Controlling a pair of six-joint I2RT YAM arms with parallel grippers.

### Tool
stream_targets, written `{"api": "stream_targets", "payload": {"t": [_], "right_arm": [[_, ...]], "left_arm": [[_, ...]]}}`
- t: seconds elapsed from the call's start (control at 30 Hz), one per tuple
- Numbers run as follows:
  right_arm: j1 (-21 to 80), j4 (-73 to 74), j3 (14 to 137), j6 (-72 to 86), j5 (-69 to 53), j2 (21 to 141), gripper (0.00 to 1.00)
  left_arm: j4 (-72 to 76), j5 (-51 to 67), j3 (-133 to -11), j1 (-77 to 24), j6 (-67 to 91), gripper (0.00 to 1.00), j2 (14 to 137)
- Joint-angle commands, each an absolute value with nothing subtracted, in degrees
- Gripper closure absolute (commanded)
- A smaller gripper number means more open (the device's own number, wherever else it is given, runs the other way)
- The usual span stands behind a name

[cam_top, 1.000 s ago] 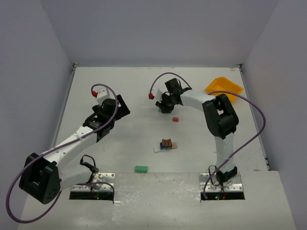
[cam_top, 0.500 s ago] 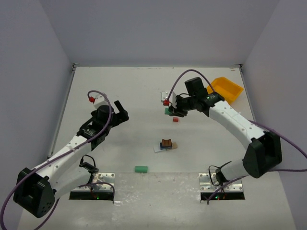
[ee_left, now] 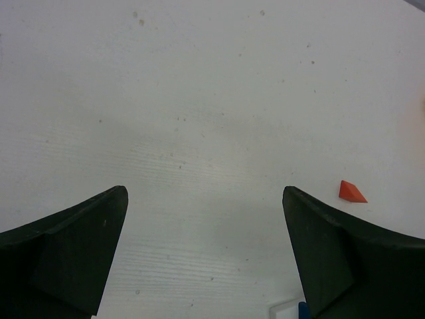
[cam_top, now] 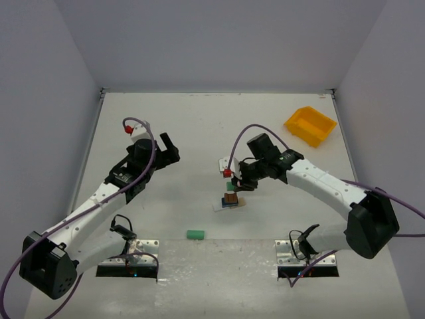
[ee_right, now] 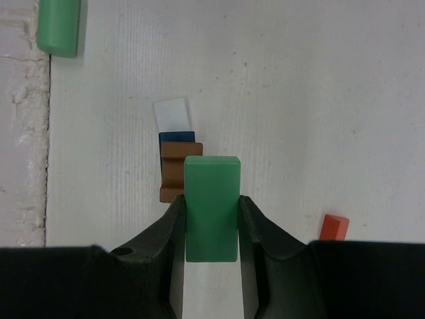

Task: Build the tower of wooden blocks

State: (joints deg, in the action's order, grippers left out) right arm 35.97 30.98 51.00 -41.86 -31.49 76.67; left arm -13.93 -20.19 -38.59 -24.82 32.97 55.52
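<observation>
The wood block tower (cam_top: 230, 201) stands low near the middle of the counter (cam_top: 199, 119), in front of the two arm bases. Its base is a pale flat plank (ee_right: 174, 114) lying on the counter, with a blue piece (ee_right: 177, 137) on it and a brown notched piece (ee_right: 179, 174) on top.

The right claw (ee_right: 211, 203) is closed narrowly on a green rectangular block (ee_right: 211, 179), gripped by its long sides. It overlaps the brown piece in the wrist view, and whether the two touch I cannot tell. A small red block (ee_right: 334, 227) lies beside the tower, and a green rounded block (cam_top: 195, 234) lies nearer the bases.

The left claw (ee_left: 204, 193) is spread wide and holds nothing, well apart from the tower.
</observation>
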Motion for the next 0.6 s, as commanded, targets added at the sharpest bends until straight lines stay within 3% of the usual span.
{"api": "stream_targets", "payload": {"t": [0.0,0.57], "right_arm": [[38.3,27.2,51.5,-39.5,-31.2,77.9,0.88],[41.8,25.8,49.0,-38.2,-29.6,79.3,0.84]], "left_arm": [[-11.8,-18.9,-40.1,-25.0,31.1,0.00,56.0],[-11.5,-16.9,-40.2,-24.9,30.4,0.00,56.6]]}}
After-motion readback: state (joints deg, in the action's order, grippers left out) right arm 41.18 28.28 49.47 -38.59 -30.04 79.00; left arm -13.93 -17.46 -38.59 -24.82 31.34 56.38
